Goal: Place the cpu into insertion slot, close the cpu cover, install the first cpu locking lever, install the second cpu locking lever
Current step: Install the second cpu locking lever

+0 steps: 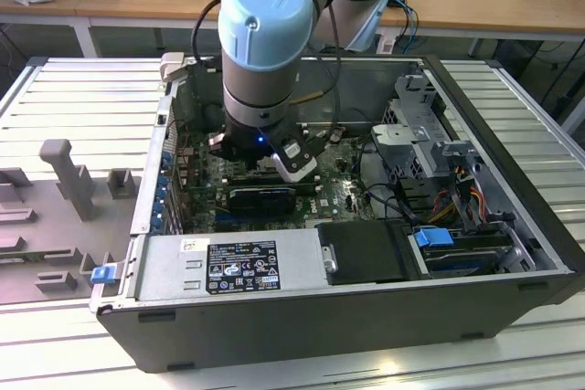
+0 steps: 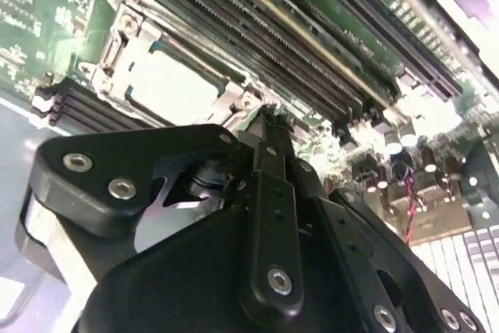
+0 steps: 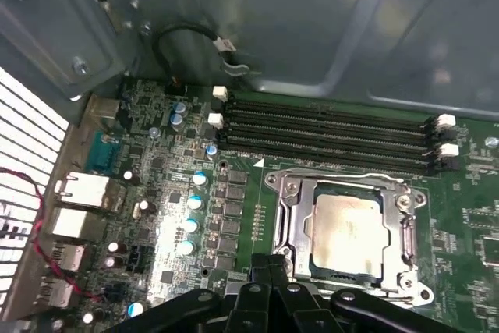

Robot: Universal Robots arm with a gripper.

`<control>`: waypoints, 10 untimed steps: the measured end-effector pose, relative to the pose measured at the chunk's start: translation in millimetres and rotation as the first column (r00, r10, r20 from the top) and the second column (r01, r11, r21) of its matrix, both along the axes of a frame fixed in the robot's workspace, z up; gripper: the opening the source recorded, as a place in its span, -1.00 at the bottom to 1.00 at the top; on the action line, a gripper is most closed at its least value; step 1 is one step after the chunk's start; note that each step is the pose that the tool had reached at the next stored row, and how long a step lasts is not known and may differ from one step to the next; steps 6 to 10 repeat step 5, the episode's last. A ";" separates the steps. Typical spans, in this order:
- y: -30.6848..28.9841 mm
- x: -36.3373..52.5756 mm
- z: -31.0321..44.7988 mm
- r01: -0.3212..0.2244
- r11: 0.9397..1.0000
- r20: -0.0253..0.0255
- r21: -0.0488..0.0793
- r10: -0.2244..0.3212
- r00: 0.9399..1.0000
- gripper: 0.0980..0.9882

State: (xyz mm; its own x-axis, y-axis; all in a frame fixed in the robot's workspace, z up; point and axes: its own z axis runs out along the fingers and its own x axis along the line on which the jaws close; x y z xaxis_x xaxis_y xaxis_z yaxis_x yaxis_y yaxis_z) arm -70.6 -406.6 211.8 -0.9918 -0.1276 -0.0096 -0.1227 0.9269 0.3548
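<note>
Silver-grey cpu seated flat in insertion slot, pale face showing in both wrist views through the large cut-out of cpu cover; cover lying down over the chip, its thin metal frame bordering all four sides. Locking levers at the socket edges not clear enough to judge. Black gripper poised low over the green motherboard, fingers drawn together to a narrow tip with nothing between them, tip just beside the socket rim on the side away from the memory slots; contact with the rim not determinable. Same gripper in the second wrist view, closed fingertips pointing at the corner of the socket frame, cpu just beyond them. Four long black memory slots running parallel alongside the socket, white clips at their ends. Row of small blue-topped capacitors on the board near the socket. Red and black wire pair near the rear ports. Dark desktop computer case lying open on a ribbed metal table in the exterior view; grey-and-blue robot arm reaching down into the case, wrist over the motherboard. Grey power supply with label along the near case wall. Blue-tabbed drive bay toward the exterior view's right. Grey fixture blocks on the table at the exterior view's left.
</note>
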 end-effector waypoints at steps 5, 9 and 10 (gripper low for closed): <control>0.1 -0.3 9.9 0.000 1.000 0.000 0.000 0.000 1.000 -0.98; 0.1 -0.3 9.9 0.000 1.000 0.000 0.000 0.000 1.000 -0.98; 0.1 -0.3 9.9 0.000 1.000 0.000 0.000 0.000 1.000 -0.98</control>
